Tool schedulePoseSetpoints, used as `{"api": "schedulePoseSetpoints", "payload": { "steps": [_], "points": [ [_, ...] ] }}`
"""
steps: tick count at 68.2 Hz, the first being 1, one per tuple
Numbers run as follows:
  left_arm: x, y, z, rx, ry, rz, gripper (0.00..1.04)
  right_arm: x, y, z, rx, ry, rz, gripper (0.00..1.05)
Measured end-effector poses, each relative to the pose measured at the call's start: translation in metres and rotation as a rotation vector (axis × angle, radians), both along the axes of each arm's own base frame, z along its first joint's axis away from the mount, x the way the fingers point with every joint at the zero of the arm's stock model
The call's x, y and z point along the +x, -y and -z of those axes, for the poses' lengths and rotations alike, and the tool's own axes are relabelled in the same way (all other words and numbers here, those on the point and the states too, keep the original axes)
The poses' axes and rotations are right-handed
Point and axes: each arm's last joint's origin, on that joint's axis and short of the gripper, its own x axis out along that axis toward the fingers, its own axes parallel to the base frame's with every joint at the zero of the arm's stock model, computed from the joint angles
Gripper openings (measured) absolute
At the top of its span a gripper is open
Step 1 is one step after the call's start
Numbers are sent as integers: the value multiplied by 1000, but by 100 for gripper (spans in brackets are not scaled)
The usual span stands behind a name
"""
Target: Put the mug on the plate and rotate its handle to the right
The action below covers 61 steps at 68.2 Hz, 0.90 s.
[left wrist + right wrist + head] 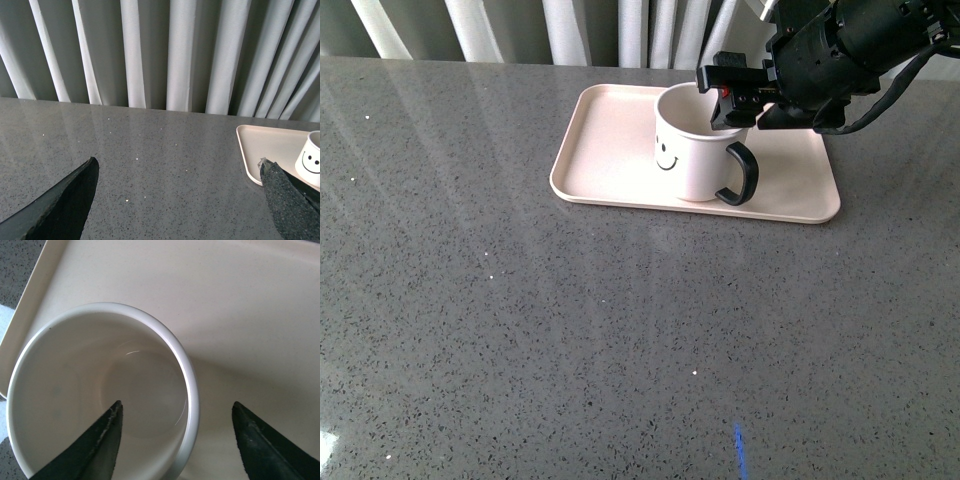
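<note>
Now, mug (pixel 695 150) on plate (pixel 610 140), rim (pixel 193 390) between parted right jaws

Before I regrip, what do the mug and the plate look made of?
The mug looks like glazed ceramic: a glossy cream-white body with a light glint inside, and a shiny black handle. The plate is matte pale pink with a low rounded rim, probably plastic or melamine, though ceramic can't be ruled out.

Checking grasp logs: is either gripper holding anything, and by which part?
Nothing is held. The right gripper straddles the rim of the mug, open, not clamped on it; the left gripper is open and empty.
</note>
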Motion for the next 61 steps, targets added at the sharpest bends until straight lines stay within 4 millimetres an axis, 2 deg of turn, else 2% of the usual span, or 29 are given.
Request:
{"api": "schedulePoseSetpoints", "payload": {
  "steps": [2,11,21,35,43,53,57,61],
  "points": [
    [0,0,0,0,0,0,95,0,0,1,-1,-4,1,52],
    [0,0,0,0,0,0,95,1,-1,3,2,-18,15,24],
    [0,0,0,0,0,0,95,1,-1,2,1,-25,20,1],
    [0,0,0,0,0,0,95,2,1,0,-14,-29,10,2],
    [0,0,0,0,0,0,95,4,7,-8,-44,-9,-17,2],
    [0,0,0,0,0,0,95,13,18,-31,-91,57,-101,2],
    [0,0,0,0,0,0,95,18,26,-46,-121,99,-193,2],
    [0,0,0,0,0,0,95,20,30,-53,-131,111,-255,2]
  ]
}}
